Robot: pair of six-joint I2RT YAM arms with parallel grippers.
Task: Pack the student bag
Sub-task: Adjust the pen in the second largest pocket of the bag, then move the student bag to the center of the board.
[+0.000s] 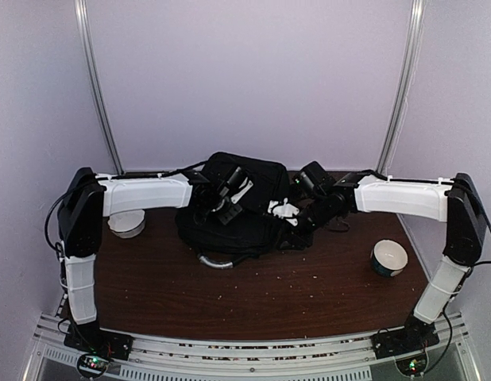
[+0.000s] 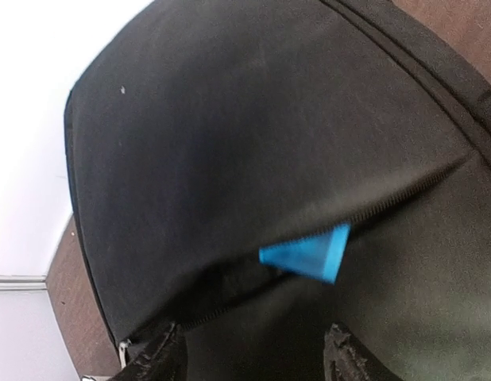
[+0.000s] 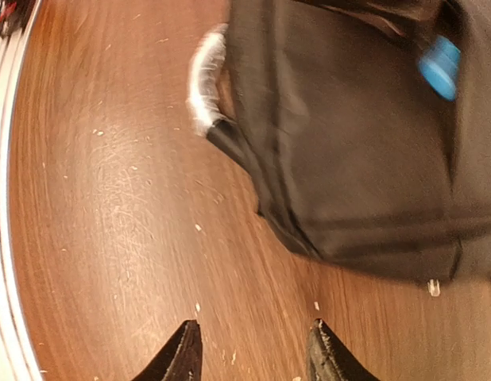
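1. Pale lilac walls close in a brown wooden table (image 1: 253,295) flecked with crumbs.
2. The student bag (image 1: 245,226) lies flat at the middle of the table towards the back. Its grey loop handle (image 1: 216,260) points at the arm bases, so its long axis seems to run near to far.
3. The left gripper (image 2: 253,359) hangs directly over the bag's front panel, fingers spread with only fabric beneath them and nothing gripped.
4. The right gripper (image 3: 257,351) sits off the bag's right edge above bare wood, fingers apart and holding nothing. The bag lies just ahead of it.
5. The left arm is therefore the nearer one for any work on the pocket.
6. A white bowl (image 1: 126,225) rests under the left arm and a dark-sided bowl (image 1: 388,257) stands well to the right.
7. A blue tab (image 2: 307,254) pokes from the zip line just ahead of the left fingers.
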